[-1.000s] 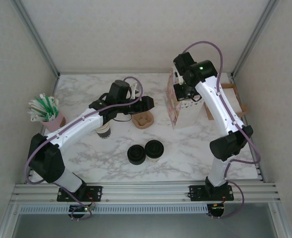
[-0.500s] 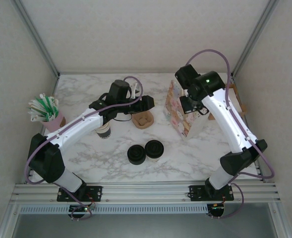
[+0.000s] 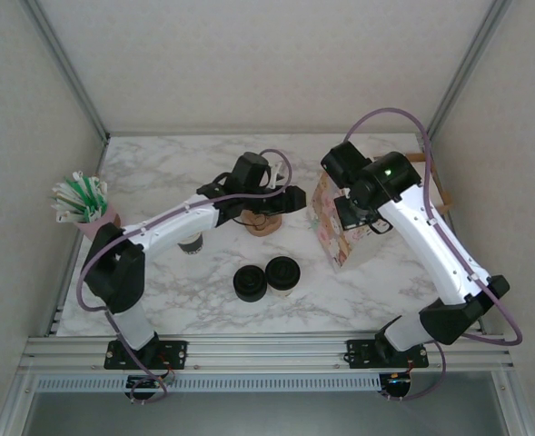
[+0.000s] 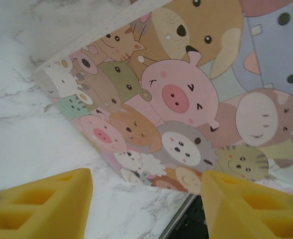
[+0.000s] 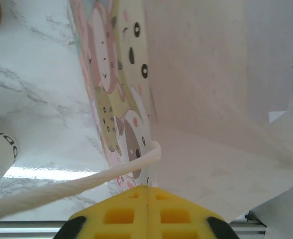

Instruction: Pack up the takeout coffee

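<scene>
- The takeout coffee [image 3: 282, 272] stands on the counter [image 3: 358, 291], just right of the lid pile [image 3: 250, 284].
- It looks light, and the paper wall may squash. Hold it softly round the sides, under the lid.
- Left fingers [image 4: 42, 204] are apart and empty, facing the bag [image 4: 186, 99].
- Right fingers [image 5: 121, 214] are together, seemingly pinching the bag's top.

I am working inside a lab test booth: white panel walls [image 3: 267, 64], aluminium frame rails [image 3: 267, 347] and a marble-look tabletop [image 3: 340, 291] are enclosing me.
</scene>
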Robot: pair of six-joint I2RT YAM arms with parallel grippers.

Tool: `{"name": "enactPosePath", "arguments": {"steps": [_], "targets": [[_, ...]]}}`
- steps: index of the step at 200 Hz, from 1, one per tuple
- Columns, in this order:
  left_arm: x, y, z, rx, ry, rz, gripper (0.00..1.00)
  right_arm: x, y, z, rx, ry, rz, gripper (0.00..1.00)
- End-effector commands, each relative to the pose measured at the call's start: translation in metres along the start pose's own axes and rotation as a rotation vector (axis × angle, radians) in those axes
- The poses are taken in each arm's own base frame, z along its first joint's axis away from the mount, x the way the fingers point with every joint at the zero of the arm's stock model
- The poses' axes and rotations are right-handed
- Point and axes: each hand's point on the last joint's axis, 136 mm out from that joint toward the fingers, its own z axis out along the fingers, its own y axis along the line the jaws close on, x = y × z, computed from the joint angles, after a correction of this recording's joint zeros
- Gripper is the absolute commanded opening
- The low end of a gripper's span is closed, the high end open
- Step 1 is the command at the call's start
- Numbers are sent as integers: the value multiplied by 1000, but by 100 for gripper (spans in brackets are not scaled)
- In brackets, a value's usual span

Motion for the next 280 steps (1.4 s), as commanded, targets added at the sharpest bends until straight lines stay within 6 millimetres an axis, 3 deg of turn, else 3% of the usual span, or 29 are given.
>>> {"name": "enactPosePath", "arguments": {"steps": [1, 30, 66, 141, 180, 219, 280], "targets": [[-13, -15, 8, 55, -14, 11, 57, 7, -2, -6, 13, -9, 12, 7], [-15, -12, 20, 56, -4, 6, 56, 4, 7, -12, -34, -38, 13, 19], [-14, -6, 27, 46, 4, -1, 56, 0, 12, -27, -106, -92, 30, 27], [-31, 0, 51, 32, 9, 0, 55, -1, 10, -67, -252, -251, 95, 63], [-43, -2, 56, 43, -2, -6, 54, -1, 23, -84, -387, -311, 96, 69], [-43, -9, 30, 29, -40, 5, 58, -5, 57, -102, -597, -338, 52, 69], [-56, -12, -57, -15, -184, 16, 81, -10, 106, -122, -709, -370, -105, 72]]}}
